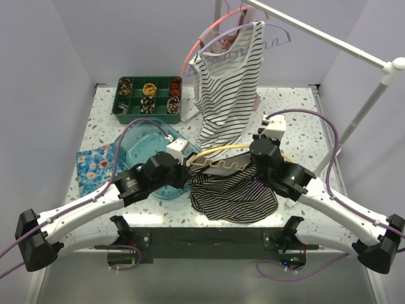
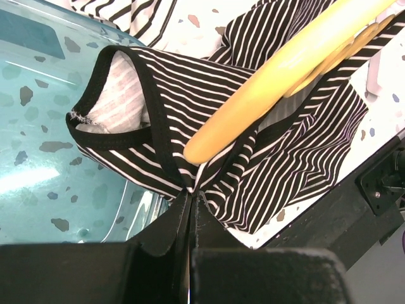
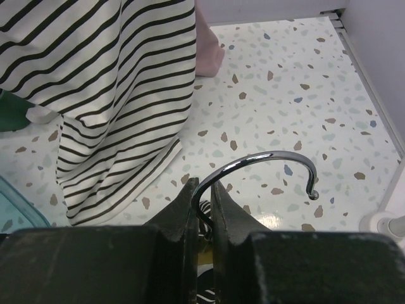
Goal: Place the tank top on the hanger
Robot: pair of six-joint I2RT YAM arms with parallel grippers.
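The dark tank top lies crumpled at the table's front centre, black with thin white stripes. The yellow hanger lies across its upper edge. In the left wrist view one hanger arm lies over the tank top, beside an open strap loop. My left gripper is shut on the top's fabric just below that arm's tip. My right gripper is shut on the hanger's metal hook, high over the table.
A mostly white striped tank top hangs from the rack rail on a lilac hanger, next to a pink hanger. A green compartment tray stands at the back left. A teal clear bowl and a floral cloth lie to the left.
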